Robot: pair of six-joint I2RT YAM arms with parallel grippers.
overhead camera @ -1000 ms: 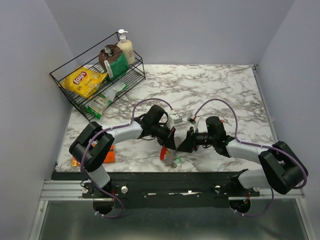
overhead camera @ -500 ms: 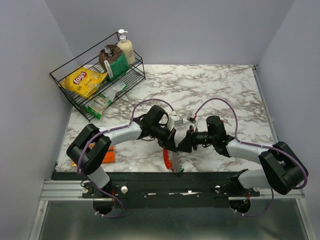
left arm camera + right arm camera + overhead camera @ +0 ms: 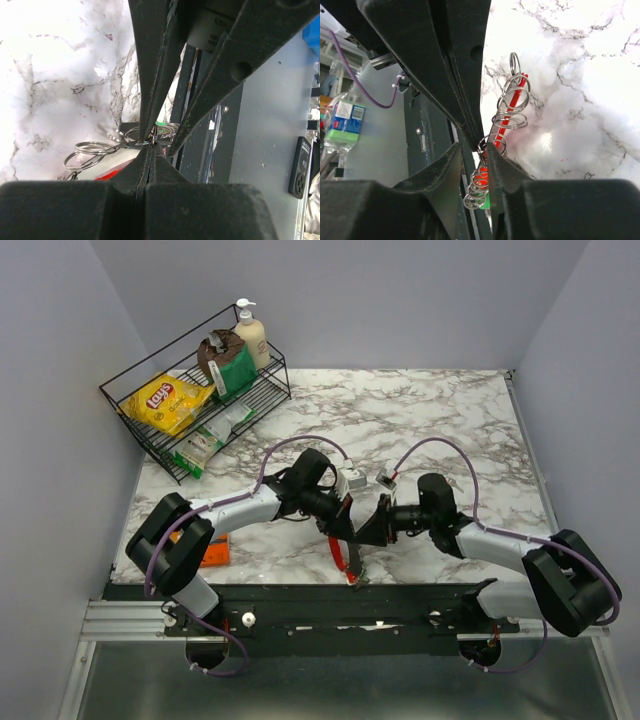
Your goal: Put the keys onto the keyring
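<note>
**Fixturing the keyring on the left, lining up on the right**

Pinching one loop of the split rings (image 3: 512,100) with the left gripper (image 3: 151,144), with jaws fully closed and no gap showing between the pads. Reading this as a fixture grip: apparently holding the keyring (image 3: 337,549) up off the marble table (image 3: 430,420) to get the red loop and ring chain hanging free and reachable from the side, rather than lying flat.

Bringing in the right gripper (image 3: 474,150) from the opposite side, nearly tip to tip with the left one. Standing narrow, with jaws partly apart and straddling the chain. Not able to tell whether the pads are actually bearing on a ring or just flanking it, so calling that grip unknown. Probably lining up to steady or spread one ring for threading.

Locating the task parts relative to the tools:
- Finding the red loop directly below the left fingertips, running away from them toward the table's near edge.
- Finding the ring chain lying along the red loop, with its nearer loops showing inside the right gripper's gap and its farther loops reaching out beyond the right fingertips.
- Seeing one green-headed key (image 3: 485,202) at the chain end sitting deepest in that gap.
- Not making out any other keys in these views.

Ignoring the orange packet (image 3: 213,550), lying well apart from both grippers, out past the left arm.
</note>
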